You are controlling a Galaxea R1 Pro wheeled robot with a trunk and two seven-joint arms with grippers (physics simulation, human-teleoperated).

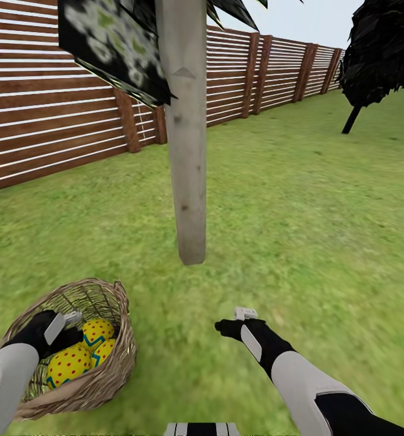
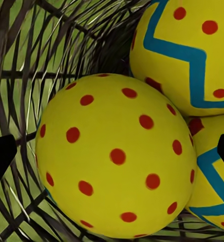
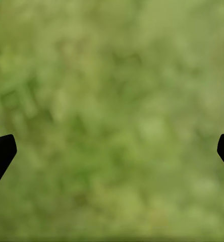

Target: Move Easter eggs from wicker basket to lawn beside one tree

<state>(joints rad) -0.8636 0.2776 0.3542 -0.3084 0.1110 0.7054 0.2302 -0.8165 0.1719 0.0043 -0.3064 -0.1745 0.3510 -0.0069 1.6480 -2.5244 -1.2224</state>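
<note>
The wicker basket [image 1: 114, 315] stands on the lawn [image 1: 298, 218] at the lower left of the head view. It holds three yellow Easter eggs: all with red dots and blue zigzags [image 1: 97, 331] [image 1: 106, 352]. My left gripper [image 1: 73, 338] reaches down inside the basket, open. In the left wrist view one egg [image 2: 117, 156] sits close between its spread fingertips [image 2: 1, 156], with the other two eggs [image 2: 187, 55] [image 2: 215, 186] beside it. My right gripper [image 1: 225, 329] hovers open over bare grass [image 3: 112, 126]. The pale tree trunk [image 1: 188, 157] rises just beyond the basket.
A brown slatted fence [image 1: 50, 121] runs along the left and back. An all-black tree [image 1: 377, 54] stands far right. Blocky speckled foliage [image 1: 114, 42] hangs at the top left. Open grass spreads right of the trunk.
</note>
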